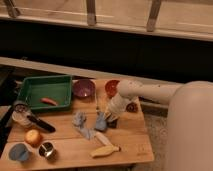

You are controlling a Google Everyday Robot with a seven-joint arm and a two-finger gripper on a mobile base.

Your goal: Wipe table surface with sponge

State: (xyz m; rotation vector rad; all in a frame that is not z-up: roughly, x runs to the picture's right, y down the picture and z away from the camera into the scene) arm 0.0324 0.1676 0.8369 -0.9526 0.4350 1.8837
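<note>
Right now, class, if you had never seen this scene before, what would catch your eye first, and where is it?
First the big white robot arm reaching in from the right, its pincer shut and low over the middle of the table surface, at the pale blue sponge. Next the green tray at the back left, with a purple bowl beside it.

The gripper point(106, 118), lowered to the table surface point(125, 145), is too blurred to make out. The sponge point(101, 121) lies partly hidden beneath it. The robot's body point(192, 130) is cut off at the right edge.
</note>
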